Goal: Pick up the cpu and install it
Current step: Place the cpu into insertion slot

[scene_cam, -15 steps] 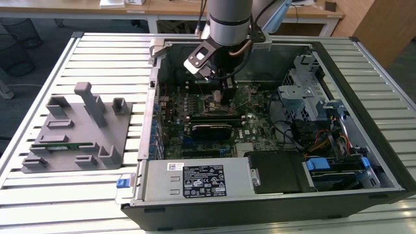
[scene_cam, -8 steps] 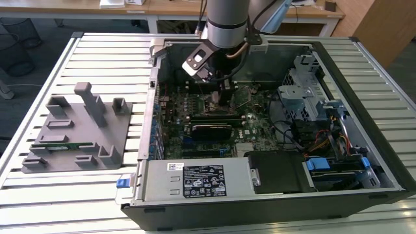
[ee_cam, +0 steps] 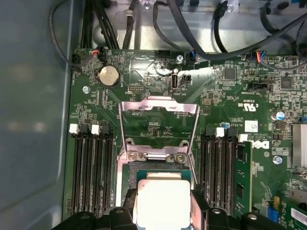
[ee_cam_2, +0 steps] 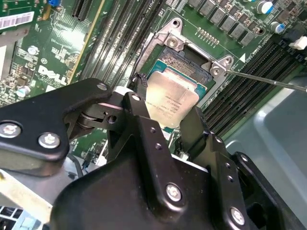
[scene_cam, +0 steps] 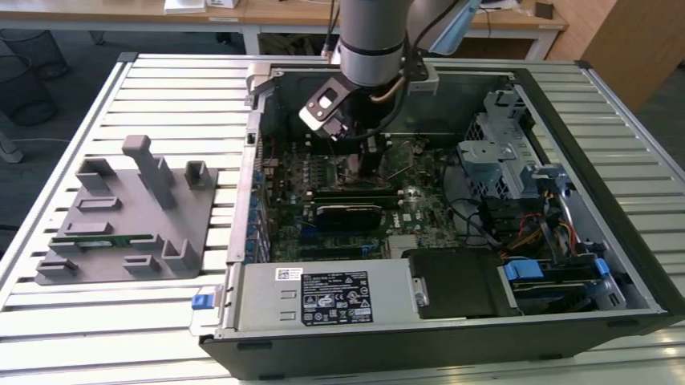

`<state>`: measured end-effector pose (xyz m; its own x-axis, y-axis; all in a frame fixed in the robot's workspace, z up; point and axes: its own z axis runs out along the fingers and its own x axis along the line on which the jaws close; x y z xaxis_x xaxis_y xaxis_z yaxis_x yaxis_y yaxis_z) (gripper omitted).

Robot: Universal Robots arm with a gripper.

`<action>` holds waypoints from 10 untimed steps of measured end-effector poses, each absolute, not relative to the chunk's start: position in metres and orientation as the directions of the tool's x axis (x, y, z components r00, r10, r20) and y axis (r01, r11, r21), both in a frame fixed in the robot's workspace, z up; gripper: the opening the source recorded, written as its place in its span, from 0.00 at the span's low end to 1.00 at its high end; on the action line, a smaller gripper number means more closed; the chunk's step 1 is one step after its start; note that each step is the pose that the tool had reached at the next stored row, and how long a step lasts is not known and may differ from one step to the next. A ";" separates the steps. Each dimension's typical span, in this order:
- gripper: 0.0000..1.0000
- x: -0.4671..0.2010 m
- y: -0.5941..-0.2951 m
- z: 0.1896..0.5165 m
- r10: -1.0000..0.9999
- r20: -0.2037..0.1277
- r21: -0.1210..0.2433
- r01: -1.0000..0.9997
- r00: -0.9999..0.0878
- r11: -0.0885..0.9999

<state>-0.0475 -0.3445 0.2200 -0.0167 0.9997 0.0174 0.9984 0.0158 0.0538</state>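
Reaching down into the case [scene_cam: 428, 350], hand [ee_cam_2: 164, 109] clasping the cpu [ee_cam_2: 173, 97] (above socket [ee_cam_2: 186, 59]).

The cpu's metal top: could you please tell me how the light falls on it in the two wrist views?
In the first wrist view the cpu glares pale, nearly washed out; in the second wrist view it is duller grey, its print faintly visible.

- It looked like a robotics lab or workshop: an opened computer case [scene_cam: 557, 317] lay on a slatted metal bench [scene_cam: 160, 88].
- A grey parts fixture [scene_cam: 123, 220] sat beside it.
- Wooden desks [scene_cam: 107, 14] and a wire bin [scene_cam: 24, 60] stood behind.
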 end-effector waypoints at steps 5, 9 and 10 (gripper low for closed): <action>0.53 -0.048 -0.345 0.216 1.000 0.019 0.054 0.998 -0.013 0.012; 0.53 -0.048 -0.345 0.211 1.000 0.019 0.054 0.999 -0.009 0.008; 0.53 -0.048 -0.345 0.211 1.000 0.019 0.054 0.999 -0.009 0.008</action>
<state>-0.0480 -0.3446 0.2108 -0.0090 0.9998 0.0188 0.9985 0.0080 0.0538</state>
